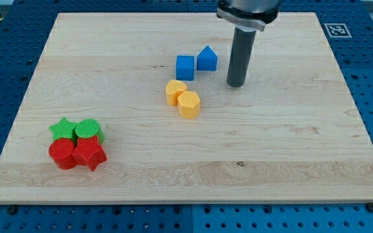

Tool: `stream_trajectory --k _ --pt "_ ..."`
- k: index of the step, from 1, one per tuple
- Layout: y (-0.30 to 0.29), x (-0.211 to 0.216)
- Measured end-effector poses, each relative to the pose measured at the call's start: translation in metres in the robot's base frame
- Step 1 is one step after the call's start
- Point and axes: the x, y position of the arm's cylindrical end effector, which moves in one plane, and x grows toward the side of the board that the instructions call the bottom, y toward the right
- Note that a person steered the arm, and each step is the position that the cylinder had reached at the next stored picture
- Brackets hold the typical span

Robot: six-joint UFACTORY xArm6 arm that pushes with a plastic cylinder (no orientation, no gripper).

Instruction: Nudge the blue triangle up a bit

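Observation:
The blue triangle sits on the wooden board near the view's top centre. A blue cube stands just to its left, close beside it. My tip rests on the board to the right of the blue triangle and slightly lower, with a gap between them. The dark rod rises from the tip to the view's top edge.
Two yellow blocks lie touching below the blue cube. At the lower left, a green star, a green cylinder, a red cylinder and a red star are clustered together. A marker tag is at the board's top right corner.

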Motion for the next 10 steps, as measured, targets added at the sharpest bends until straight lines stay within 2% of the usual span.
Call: stream_trajectory --k 2,4,6,7,10 --pt "0.001 -0.045" --pt "-0.001 -0.062" --pt "0.022 -0.038" --pt "0.012 -0.013" --pt "-0.028 -0.010"
